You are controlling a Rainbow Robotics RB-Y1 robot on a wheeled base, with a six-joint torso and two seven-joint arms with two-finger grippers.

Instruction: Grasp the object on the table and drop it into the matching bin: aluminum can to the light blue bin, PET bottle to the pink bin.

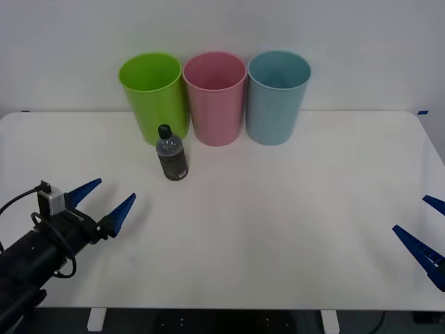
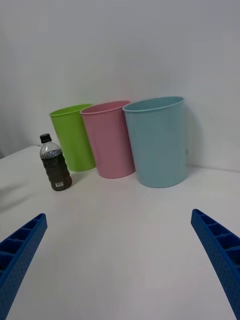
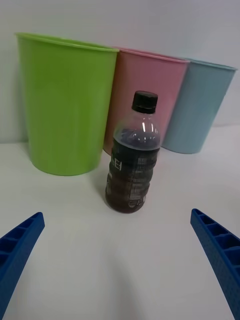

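We see the PET bottle (image 1: 172, 153) upright on the table (image 1: 278, 209), just in front of lime green bin (image 1: 154, 94) & pink bin (image 1: 215, 97). Left gripper (image 1: 110, 200) spread wide, aimed at it; right gripper (image 1: 424, 229) also apart, near table's right edge.

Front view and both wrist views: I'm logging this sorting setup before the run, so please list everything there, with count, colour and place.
PET bottle: one, clear with black cap and dark label, upright on the table in front of the gap between the lime green and pink bins, apart from both.
Lime green bin: one, leftmost of the row at the table's far edge.
Pink bin: one, middle of the row.
Light blue bin: one, rightmost of the row.
Table: one, white, carrying everything.
Wall: plain white, behind the bins.
Left gripper: one, blue fingers open, over the table's near left, aimed at the bottle.
Right gripper: one, blue fingers open, at the table's near right edge.
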